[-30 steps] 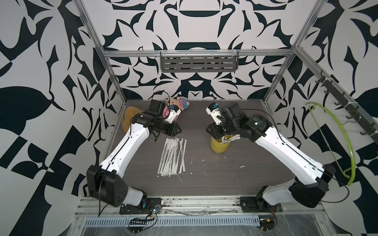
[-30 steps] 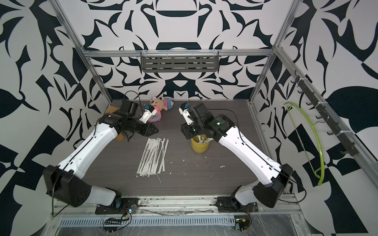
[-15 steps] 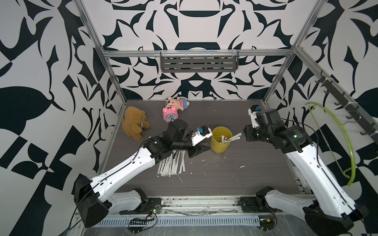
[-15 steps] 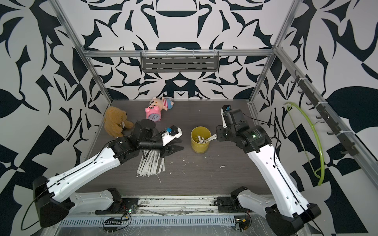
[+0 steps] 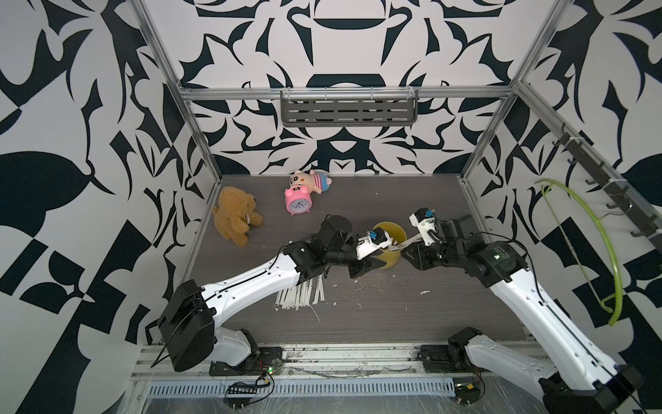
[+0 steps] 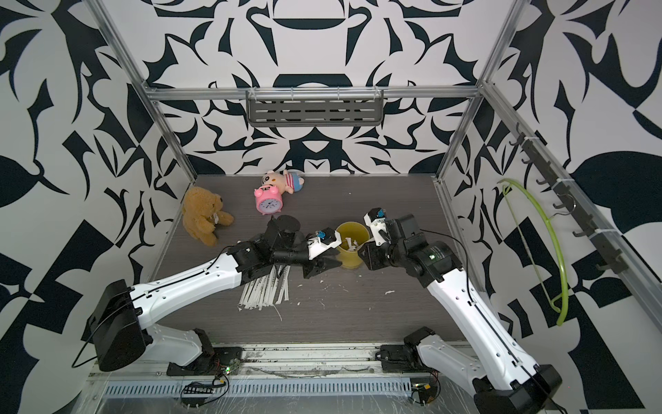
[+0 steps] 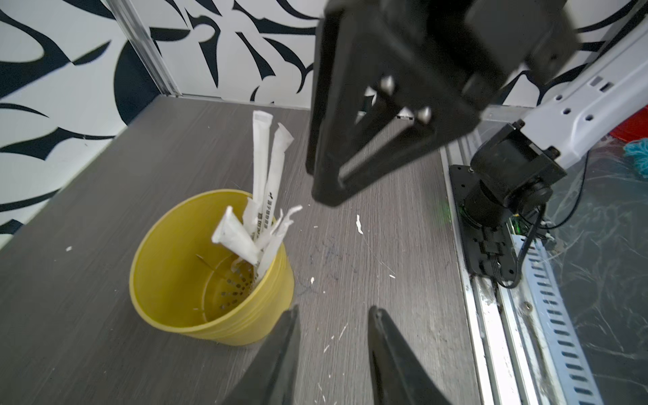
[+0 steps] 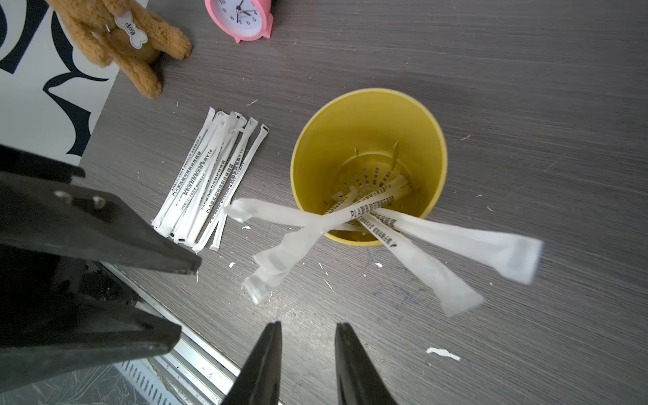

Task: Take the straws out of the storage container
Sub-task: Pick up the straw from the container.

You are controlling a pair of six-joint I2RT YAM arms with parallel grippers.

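Observation:
The storage container, a yellow cup (image 5: 393, 258) (image 6: 353, 260), stands upright mid-table. Several paper-wrapped straws (image 7: 266, 196) (image 8: 371, 207) lean out of its mouth toward my right arm. A pile of more straws (image 5: 304, 294) (image 6: 265, 290) (image 8: 210, 175) lies flat on the table, left of the cup, partly under my left arm. My left gripper (image 5: 370, 267) (image 7: 333, 308) is high above the table by the cup's left front, open and empty. My right gripper (image 5: 412, 256) (image 8: 308, 324) hangs just right of the cup near the straw tips, open with a narrower gap and nothing between its fingers.
A pink alarm clock (image 5: 298, 202), a brown teddy bear (image 5: 236, 220) and a small pig doll (image 5: 315, 181) sit at the back left. White paper scraps (image 5: 424, 292) are scattered in front of the cup. A metal rail (image 7: 498, 315) runs along the table's front edge.
My left arm swung from the back left by the clock over to the cup's left side. My right arm left the cup, went back right, then returned beside it.

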